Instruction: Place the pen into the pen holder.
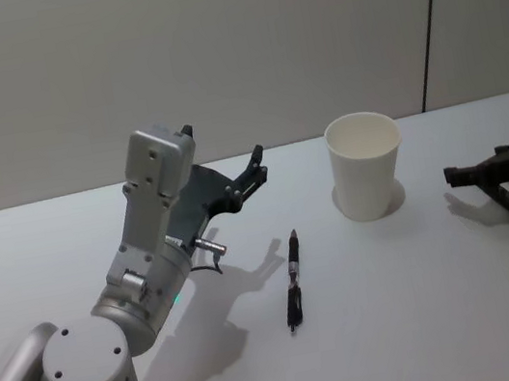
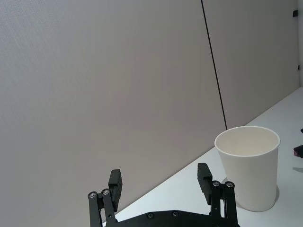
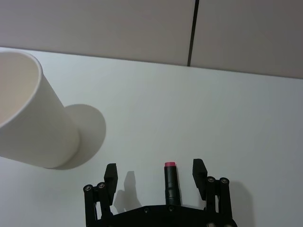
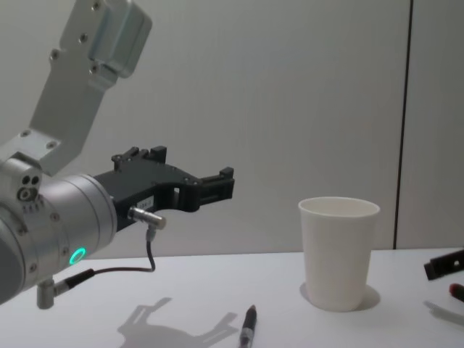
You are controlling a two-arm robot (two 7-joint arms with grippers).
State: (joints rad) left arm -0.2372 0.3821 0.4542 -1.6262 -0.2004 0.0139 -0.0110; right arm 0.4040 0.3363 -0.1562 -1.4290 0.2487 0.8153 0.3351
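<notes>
**Pen on the table, cup standing empty-handed beside two open grippers**

The pen [image 1: 292,282] lies flat on the white table [image 1: 432,317], near the middle of it, with nothing touching it. It is slim and dark. Its long line runs roughly from 6 o'clock to 12 o'clock as seen from the robot's head, and its brownish end points away from the robot.

At about 1 o'clock from the pen, well apart from it, the white paper cup [image 1: 366,167] stands upright with its mouth open to the ceiling. What shows of its inside is bare white.

The left gripper [image 2: 160,175] hangs in the air at about 10 o'clock from the pen, raised above the table and aimed toward the cup and the grey wall [image 1: 210,41]. Its two black fingers are spread wide, with nothing between them.

The right gripper [image 3: 155,168] sits low at the table's right edge, at about 3 o'clock from the cup. Its fingers are also spread wide. A dark stick with a pink-red end [image 3: 170,184] shows midway between them, touching neither finger. I cannot tell whether it lies on the table or belongs to the gripper.
</notes>
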